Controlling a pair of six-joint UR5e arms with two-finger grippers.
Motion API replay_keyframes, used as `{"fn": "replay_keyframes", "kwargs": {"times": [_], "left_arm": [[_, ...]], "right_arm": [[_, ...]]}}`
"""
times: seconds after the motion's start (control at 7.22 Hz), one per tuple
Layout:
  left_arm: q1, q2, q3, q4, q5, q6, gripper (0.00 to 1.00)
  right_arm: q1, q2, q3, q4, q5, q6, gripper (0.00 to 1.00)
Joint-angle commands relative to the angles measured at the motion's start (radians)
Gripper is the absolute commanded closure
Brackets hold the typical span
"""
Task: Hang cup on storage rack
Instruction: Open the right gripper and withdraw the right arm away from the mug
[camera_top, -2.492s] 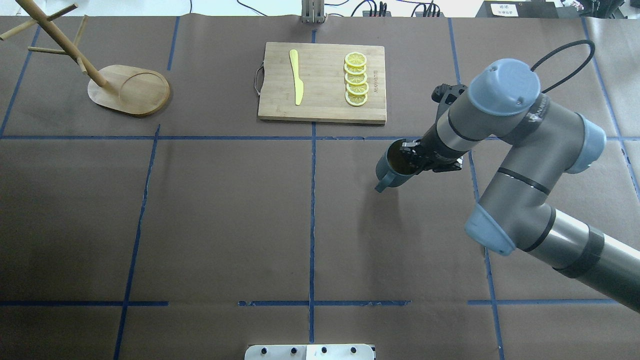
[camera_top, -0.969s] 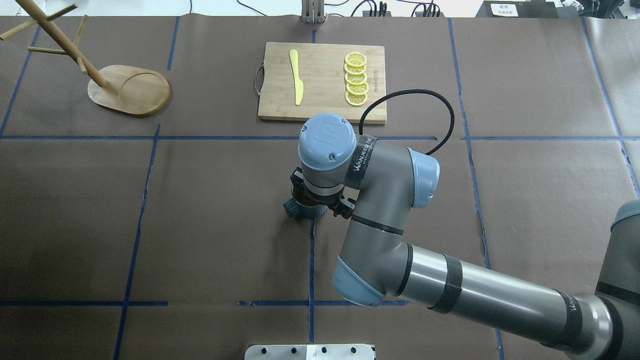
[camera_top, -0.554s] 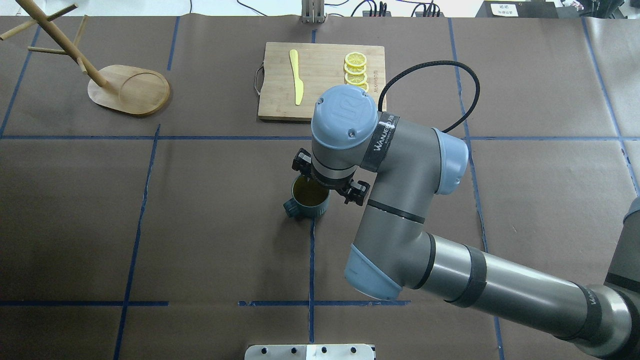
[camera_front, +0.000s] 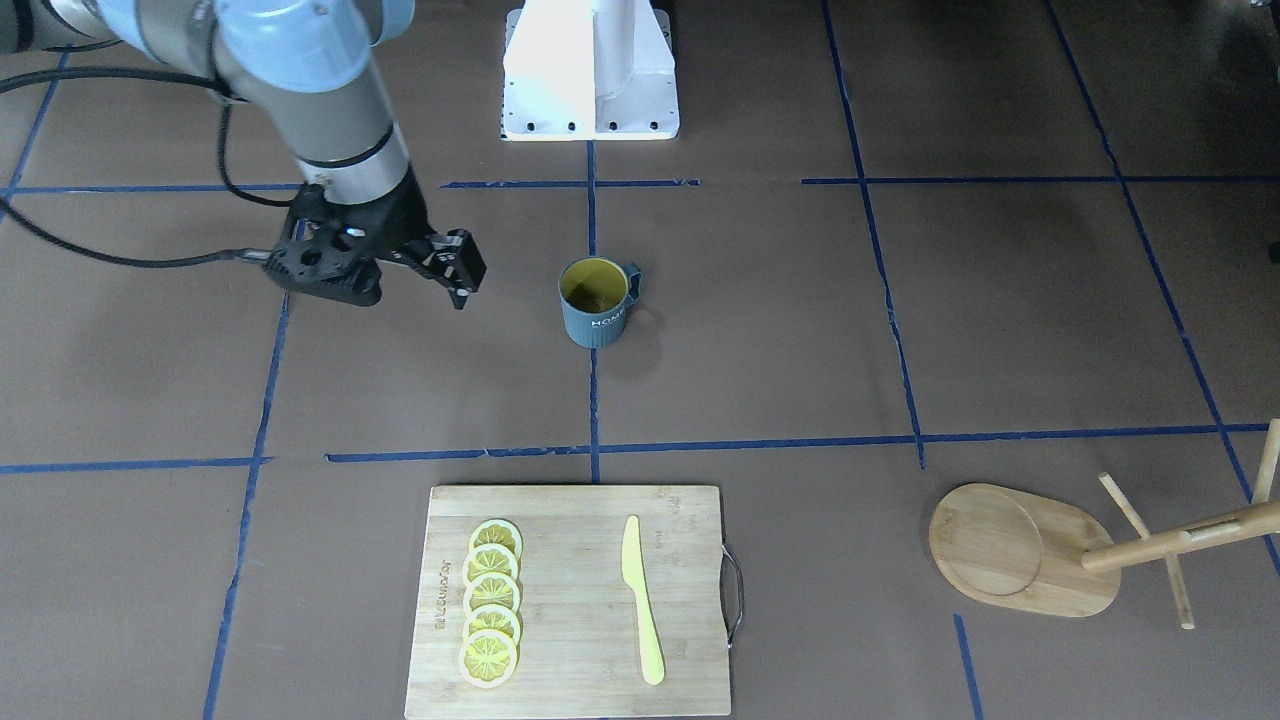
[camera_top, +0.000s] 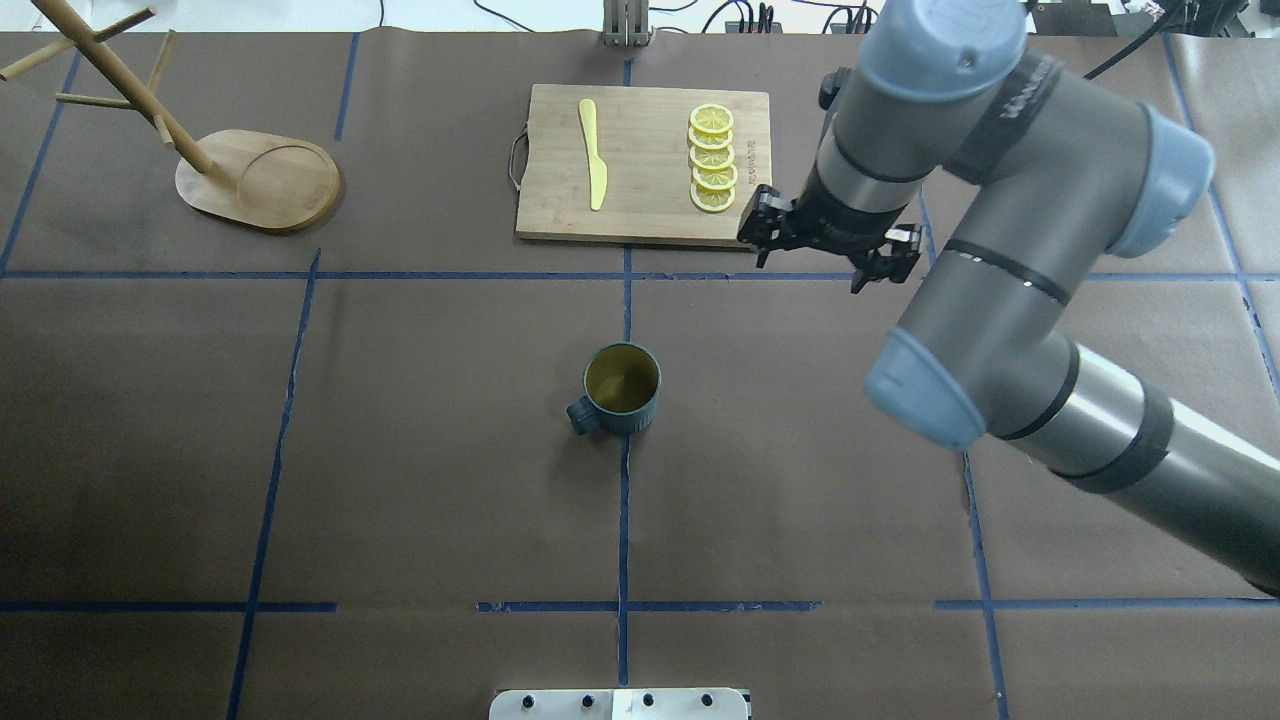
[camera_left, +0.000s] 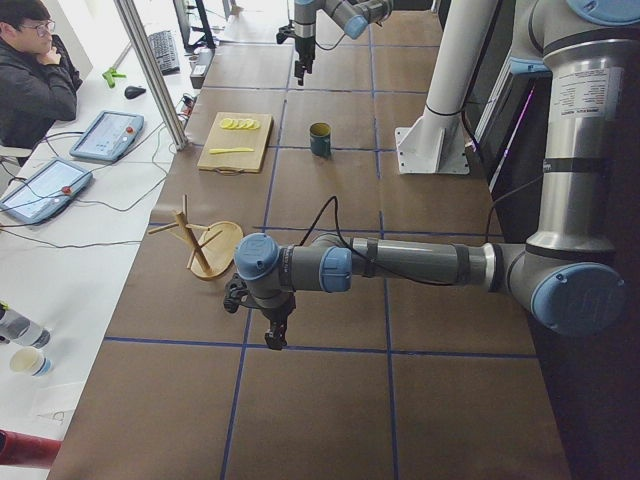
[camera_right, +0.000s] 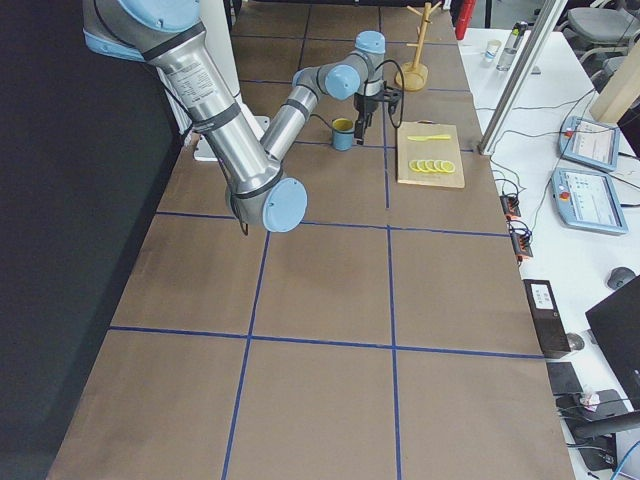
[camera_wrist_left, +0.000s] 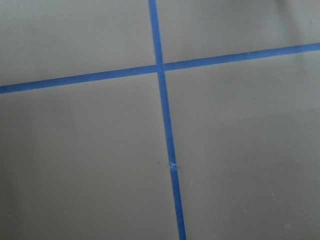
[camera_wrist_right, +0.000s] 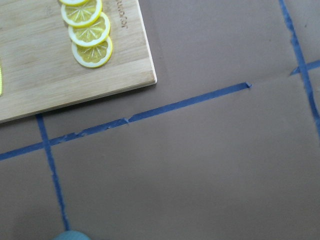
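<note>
The dark blue-grey cup (camera_top: 621, 389) with a yellow interior stands upright at the table's centre, free of both grippers; it also shows in the front view (camera_front: 595, 300). The bamboo storage rack (camera_top: 260, 180) stands at the far left with bare pegs, and in the front view (camera_front: 1020, 550) it is at the lower right. My right gripper (camera_top: 822, 250) hangs open and empty above the table, right of the cup, by the cutting board's near right corner. My left gripper (camera_left: 275, 335) shows only in the exterior left view, low over the table beyond the rack; it is empty, but I cannot tell whether it is open or closed.
A bamboo cutting board (camera_top: 645, 165) at the back centre carries a yellow knife (camera_top: 593, 155) and several lemon slices (camera_top: 712, 158). The robot's white base (camera_front: 590, 70) is at the near edge. An operator (camera_left: 30, 80) sits beyond the table's far side.
My right gripper carried the cup to the table's centre, set it down and let go. It has since risen and moved back right toward the cutting board. The cup stays upright.
</note>
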Motion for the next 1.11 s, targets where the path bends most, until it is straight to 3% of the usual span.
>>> {"fn": "replay_keyframes", "kwargs": {"times": [0.0, 0.28, 0.55, 0.83, 0.97], "left_arm": [[0.015, -0.002, -0.005, -0.015, 0.000, 0.004, 0.00], [0.017, -0.009, -0.006, -0.025, 0.000, -0.004, 0.00], [0.021, -0.051, -0.011, -0.027, -0.002, -0.005, 0.00], [0.023, -0.059, -0.029, -0.029, -0.002, -0.004, 0.00], [0.023, -0.059, -0.046, -0.029, 0.000, -0.005, 0.00]], "right_arm": [[0.210, -0.214, 0.037, 0.007, 0.103, -0.425, 0.00], [0.404, -0.397, 0.038, 0.007, 0.205, -0.801, 0.00], [0.540, -0.561, 0.037, 0.007, 0.215, -1.105, 0.00], [0.639, -0.693, 0.034, 0.039, 0.216, -1.282, 0.00], [0.670, -0.784, 0.031, 0.121, 0.215, -1.301, 0.00]]}}
